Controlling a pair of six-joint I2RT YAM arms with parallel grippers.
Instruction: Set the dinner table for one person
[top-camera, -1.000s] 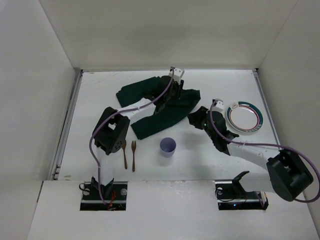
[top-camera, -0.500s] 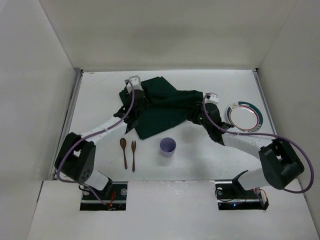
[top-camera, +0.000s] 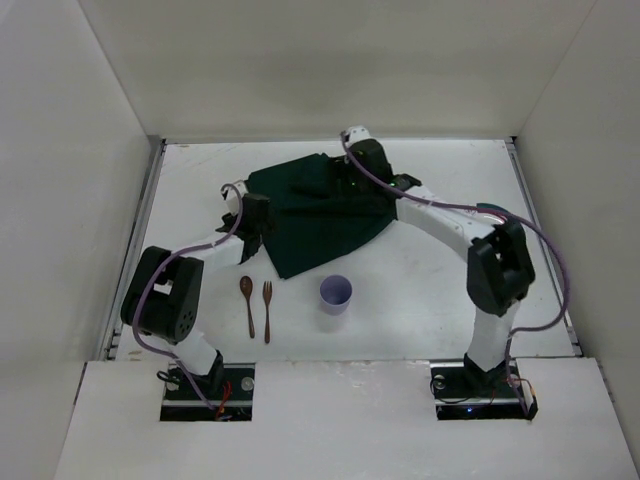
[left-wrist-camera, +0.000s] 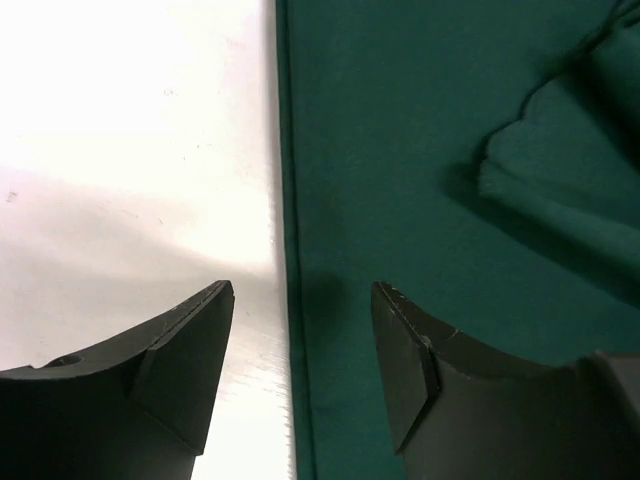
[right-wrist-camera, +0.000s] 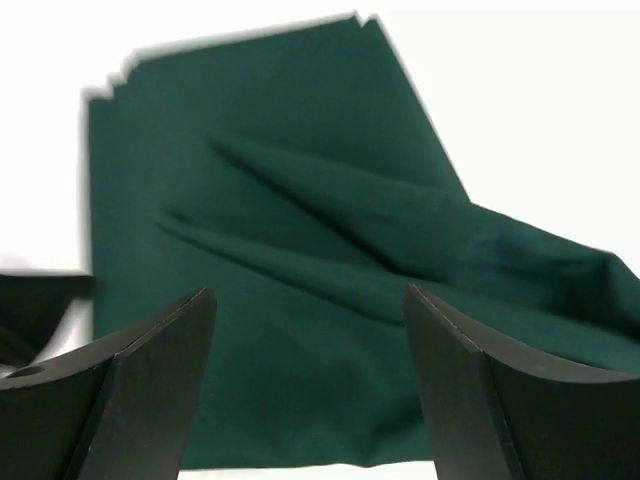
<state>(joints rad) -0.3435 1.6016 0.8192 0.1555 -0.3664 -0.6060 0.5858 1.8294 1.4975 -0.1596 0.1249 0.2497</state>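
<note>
The white surface (top-camera: 450, 290), the dinner table itself, fills the floor of the walled enclosure and carries everything else. On it, from the centre out toward 12 o'clock, lies a dark green cloth placemat (top-camera: 320, 215), set at a slant with rumpled folds across its far half. The right wrist view shows long creases running over the cloth (right-wrist-camera: 270, 330).

The left arm reaches in from 7 o'clock, and its left tool (top-camera: 255, 218) sits at the placemat's 9 o'clock edge. Its jaws are apart: in the left wrist view the left tool (left-wrist-camera: 300, 290) straddles the hem, one finger over bare surface (left-wrist-camera: 130, 150), the other over green cloth (left-wrist-camera: 400, 150), gripping nothing.

The right arm arcs round from 5 o'clock, bringing the right tool (top-camera: 352, 178) over the placemat's far side. The right tool (right-wrist-camera: 305, 300) has its jaws wide apart with only cloth below.

A lilac cup (top-camera: 336, 294) stands upright at the placemat's 6 o'clock. At 7 o'clock lie a wooden spoon (top-camera: 247, 305) and a wooden fork (top-camera: 267, 310), side by side, apart.
</note>
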